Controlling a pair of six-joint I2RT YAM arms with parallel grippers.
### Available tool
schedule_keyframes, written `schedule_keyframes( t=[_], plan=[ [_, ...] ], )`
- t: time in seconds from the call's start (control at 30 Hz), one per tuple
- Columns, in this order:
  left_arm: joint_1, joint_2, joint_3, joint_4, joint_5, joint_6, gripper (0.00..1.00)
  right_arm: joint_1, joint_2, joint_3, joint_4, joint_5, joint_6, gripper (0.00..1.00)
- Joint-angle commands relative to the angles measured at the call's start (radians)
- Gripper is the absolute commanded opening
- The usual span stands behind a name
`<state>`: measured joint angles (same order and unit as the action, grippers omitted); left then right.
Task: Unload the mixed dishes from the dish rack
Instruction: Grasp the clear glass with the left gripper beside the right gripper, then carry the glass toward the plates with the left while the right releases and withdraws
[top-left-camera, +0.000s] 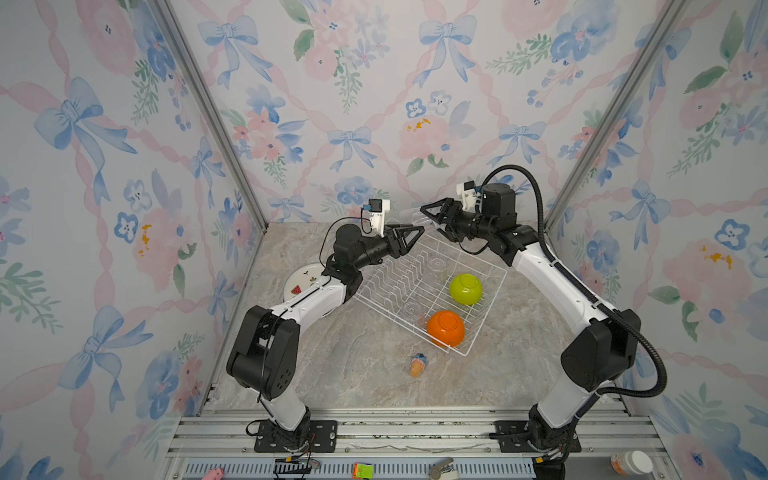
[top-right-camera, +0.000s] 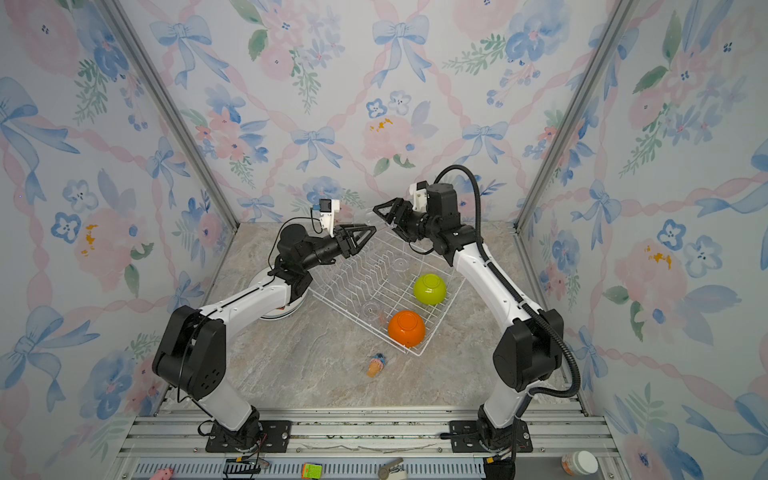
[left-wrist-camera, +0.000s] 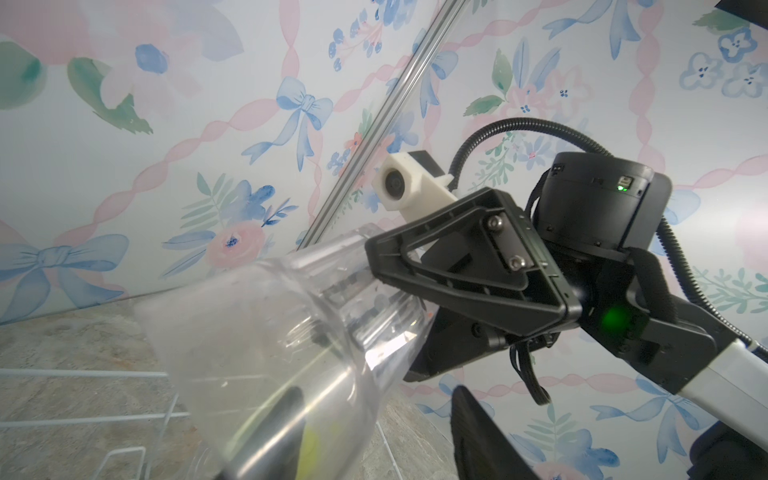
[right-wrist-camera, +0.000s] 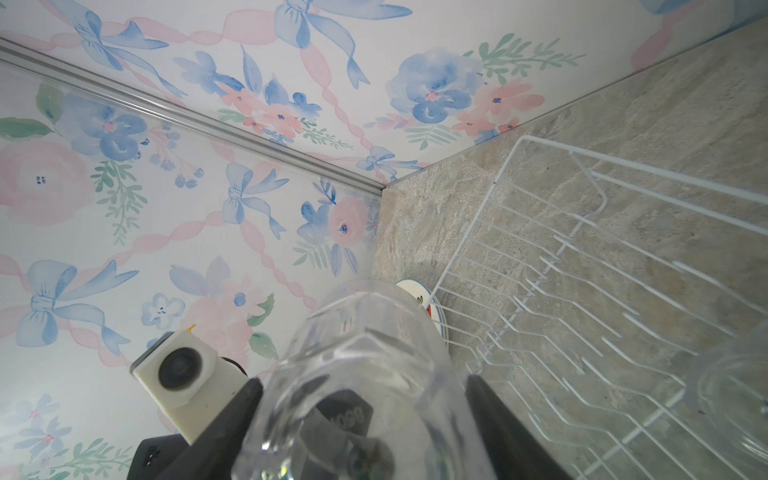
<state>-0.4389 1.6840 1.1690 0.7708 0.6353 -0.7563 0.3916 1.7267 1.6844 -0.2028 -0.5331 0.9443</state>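
Floral ribbon-and-bow wallpaper closes in a marbled stone tabletop. The dish rack sits on it, right of centre. Above the rack's far corner the right claw holds a clear glass in the air, lying roughly level and pointing left. The left claw meets it from the left, tips right at the glass.

Both top views show the glass only as a faint glint. In the right wrist view it is plain: the claw's fingers press on it from either side, standing fairly wide apart. In the left wrist view the glass runs between that claw's partly open jaws. One finger stands clear of the wall with a gap; the other shows only through the glass, so contact is unclear.

In the rack's right part lie an upturned lime-green bowl, an upturned orange bowl and two more glasses. A watermelon-print plate rests on the table left of the rack. A small toy lies near the rack's near corner.
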Motion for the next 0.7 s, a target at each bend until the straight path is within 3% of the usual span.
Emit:
schedule_keyframes(
  t=[0.0, 0.17, 0.23, 0.3, 0.33, 0.67],
  plan=[
    [-0.011, 0.032, 0.032, 0.129, 0.068, -0.053, 0.53, 0.016, 0.01, -0.006, 0.052, -0.029, 0.013, 0.58],
    [-0.011, 0.045, 0.034, 0.166, 0.056, -0.077, 0.4, 0.017, 0.014, -0.013, 0.053, -0.032, 0.018, 0.58],
    [-0.01, 0.042, 0.026, 0.166, 0.032, -0.073, 0.28, 0.016, 0.013, -0.023, 0.059, -0.032, 0.02, 0.59],
    [-0.006, 0.036, 0.01, 0.165, -0.008, -0.075, 0.04, 0.016, 0.009, -0.032, 0.069, -0.031, 0.026, 0.59],
    [-0.004, 0.035, 0.001, 0.166, -0.028, -0.08, 0.0, 0.016, 0.009, -0.037, 0.073, -0.031, 0.029, 0.6],
    [0.031, 0.036, -0.033, 0.161, -0.057, -0.108, 0.0, -0.016, -0.033, -0.103, 0.101, -0.026, 0.027, 0.9]
  ],
)
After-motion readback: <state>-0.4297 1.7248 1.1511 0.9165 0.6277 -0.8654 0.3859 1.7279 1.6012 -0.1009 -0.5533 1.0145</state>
